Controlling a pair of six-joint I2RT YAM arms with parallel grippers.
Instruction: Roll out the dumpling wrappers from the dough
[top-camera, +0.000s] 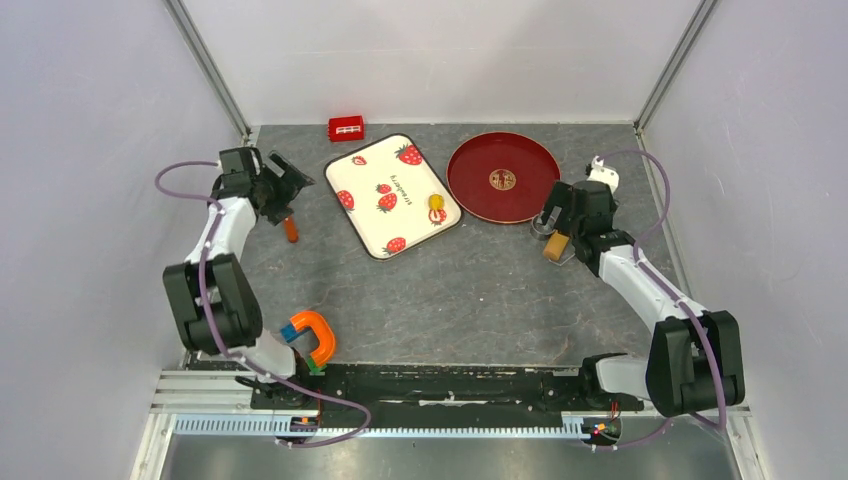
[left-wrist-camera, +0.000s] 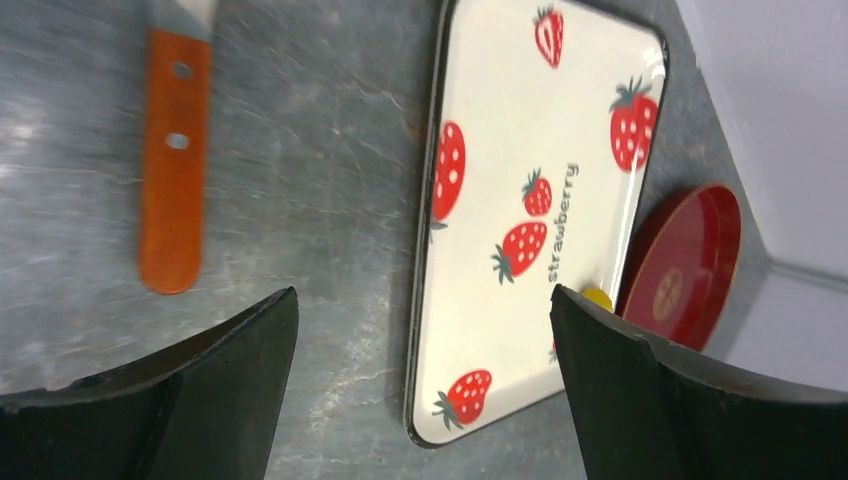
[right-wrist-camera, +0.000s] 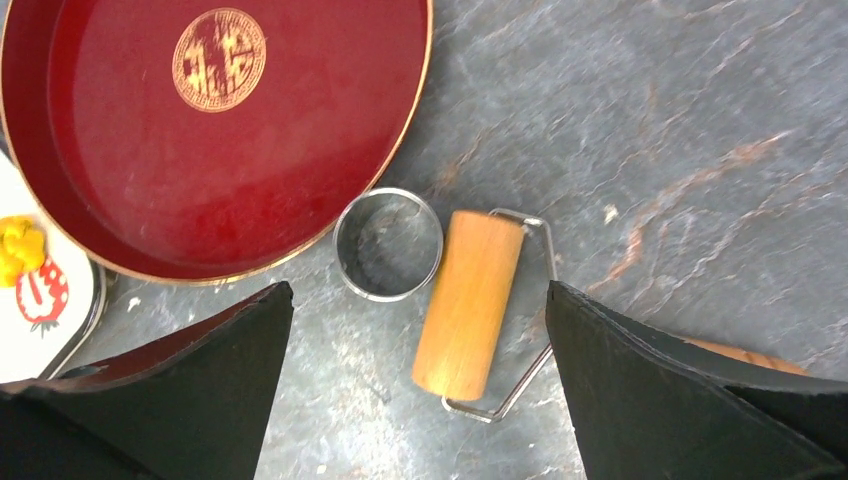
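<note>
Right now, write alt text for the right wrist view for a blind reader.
The open right hand hovers above a tan wooden roller in a wire frame, beside a small round metal ring. A round red plate with a gold emblem fills the upper left; a yellow dough lump sits on a strawberry-print tray at left.

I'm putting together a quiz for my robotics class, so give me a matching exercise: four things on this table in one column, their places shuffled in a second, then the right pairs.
Things:
1. tan wooden roller with a wire frame
2. small red box
3. lump of bright yellow dough
4. orange-handled tool

Places:
A. on the white strawberry-print tray
B. beside the round metal ring
C. on the dark grey table, left of that tray
D. past that tray's far edge

Pairs: 1-B, 2-D, 3-A, 4-C.
</note>
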